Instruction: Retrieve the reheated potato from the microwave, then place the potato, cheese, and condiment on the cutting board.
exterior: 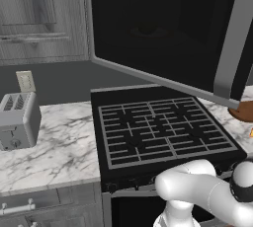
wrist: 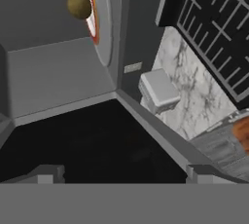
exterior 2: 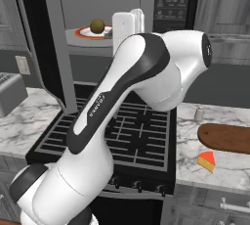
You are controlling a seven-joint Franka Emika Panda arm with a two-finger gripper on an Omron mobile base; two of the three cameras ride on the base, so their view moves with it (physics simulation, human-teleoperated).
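Note:
The microwave (exterior 2: 172,0) hangs open above the stove, its door (exterior 2: 41,38) swung out to the left. Inside, the yellowish-brown potato (exterior 2: 97,26) rests on a white plate with an orange-red rim (exterior 2: 80,33). My hand (exterior 2: 128,27) is raised at the microwave's mouth, just right of the potato. In the hand view my gripper (wrist: 124,174) is open and holds nothing, and the potato (wrist: 79,5) is still some way ahead. On the right counter lie the cutting board (exterior 2: 227,138), the cheese (exterior 2: 206,161) in front of it and the condiment (exterior 2: 198,113) behind it.
The black stove grate (exterior: 163,130) lies below the microwave. A grey toaster (exterior: 19,120) stands on the marble counter to the left. The open door (exterior: 163,28) with its grey handle (exterior: 232,38) juts out over the stove.

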